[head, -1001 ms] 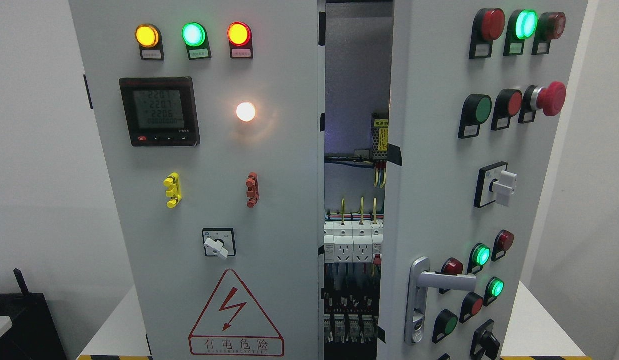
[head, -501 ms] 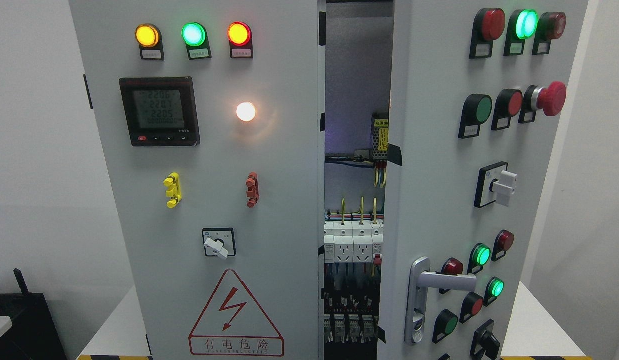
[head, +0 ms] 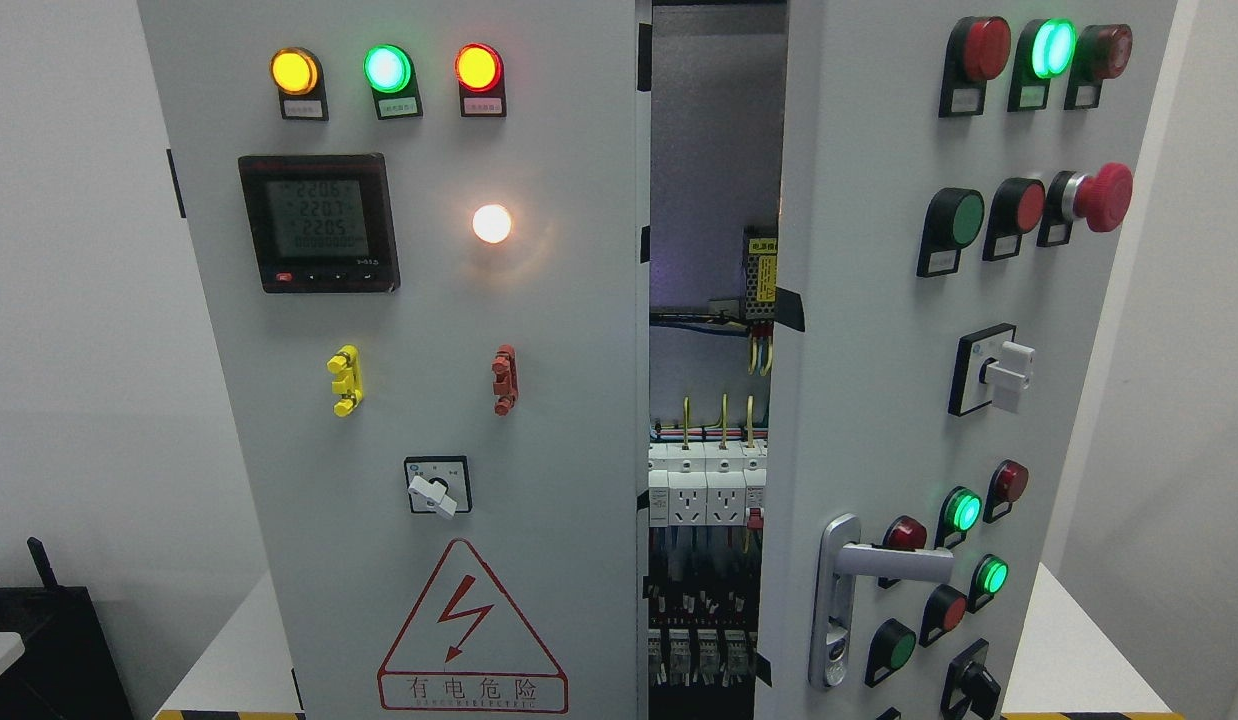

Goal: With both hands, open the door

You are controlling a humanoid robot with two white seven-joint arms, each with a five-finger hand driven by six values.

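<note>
The right door (head: 879,380) stands ajar, swung toward the camera (silver lever handle (head: 859,580) at its lower left edge). Behind the gap, breakers (head: 704,490) and wiring are exposed. Neither robot hand is in view.

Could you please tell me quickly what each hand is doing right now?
Left hand: not in view, so its state cannot be told.
Right hand: not in view either.

Right door (head: 879,330) ajar beside left door (head: 429,400), breakers (head: 704,490) behind the gap, apparently on a table (head: 1064,650).
</note>
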